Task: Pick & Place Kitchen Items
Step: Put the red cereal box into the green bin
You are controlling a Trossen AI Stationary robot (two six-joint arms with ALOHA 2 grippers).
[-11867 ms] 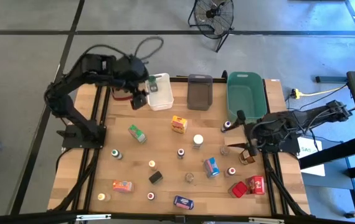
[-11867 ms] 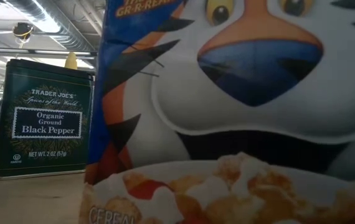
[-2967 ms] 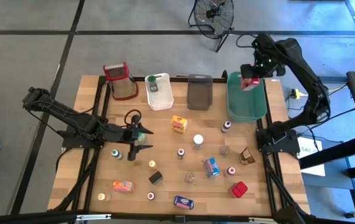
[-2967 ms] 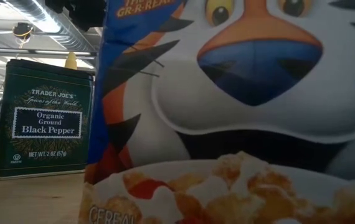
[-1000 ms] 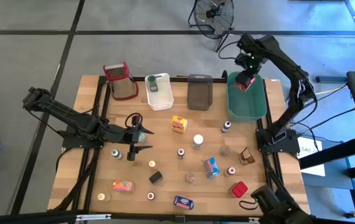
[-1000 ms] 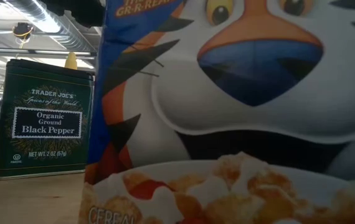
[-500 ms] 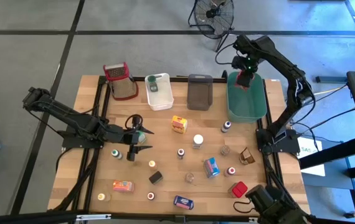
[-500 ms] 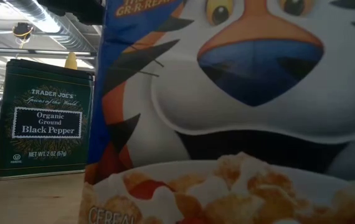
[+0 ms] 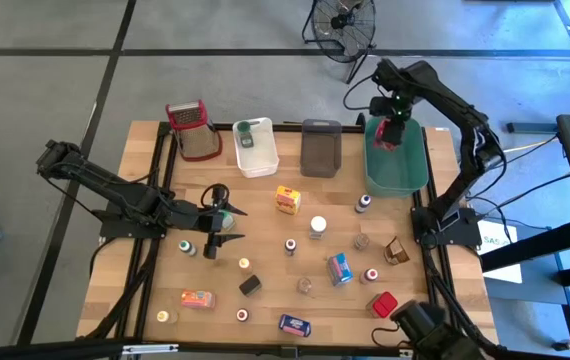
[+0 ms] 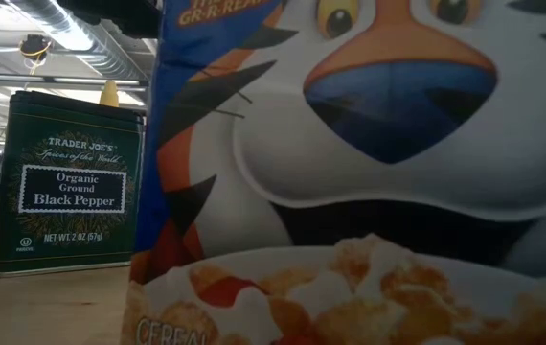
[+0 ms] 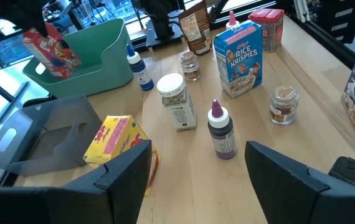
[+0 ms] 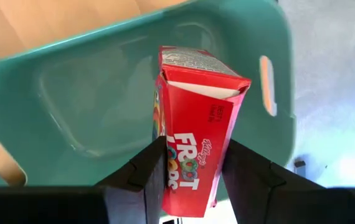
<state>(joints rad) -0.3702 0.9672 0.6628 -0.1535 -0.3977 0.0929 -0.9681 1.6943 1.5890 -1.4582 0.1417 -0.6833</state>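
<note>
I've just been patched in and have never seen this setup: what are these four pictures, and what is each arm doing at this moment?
They show one moment from four cameras. The overhead picture shows a wooden table with two dark robot arms. The table-height camera is blocked by a cereal box beside a black pepper tin. The other two cameras ride on the arms' wrists.

The right claw holds a red Froot Loops box above the green tub at the table's back edge. The left claw hangs well above the table's left side, open and empty, facing a yellow box, a purple-capped bottle and a Rice Krispies box. Small bottles, jars and boxes are scattered across the table, with a white tub, a grey tub and a grater at the back.
</note>
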